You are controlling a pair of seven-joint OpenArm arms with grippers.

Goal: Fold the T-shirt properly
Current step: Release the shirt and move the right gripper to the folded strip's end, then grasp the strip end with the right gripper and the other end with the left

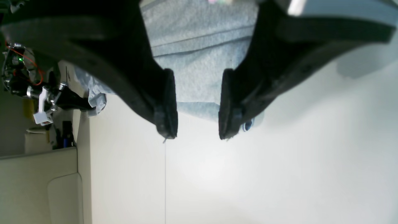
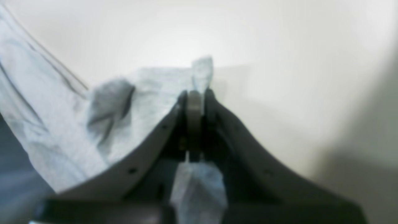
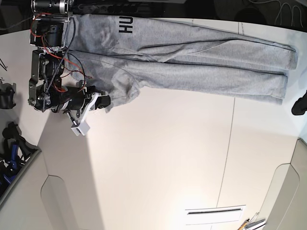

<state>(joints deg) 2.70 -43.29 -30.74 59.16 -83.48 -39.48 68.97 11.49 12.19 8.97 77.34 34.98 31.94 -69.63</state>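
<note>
On T-shirt (image 3: 192, 67), navy "HU" legible; right hand (image 2: 195, 102) pinches cloth, left hand (image 1: 197, 124) agape, empty.

a: what sort of place is this?
b: looks like a robotics lab or test room. the work surface is a plain white table (image 3: 158, 158) made of joined panels, with a thin seam (image 3: 226, 153) running across it.
a: anything else?
b: the arm (image 3: 48, 81) has bare red wiring (image 3: 57, 57) and exposed metal brackets, and a small green indicator light (image 1: 20, 58) glows on its electronics. bundled cables (image 3: 283, 7) hang against a dark background past the table's edge.
</note>
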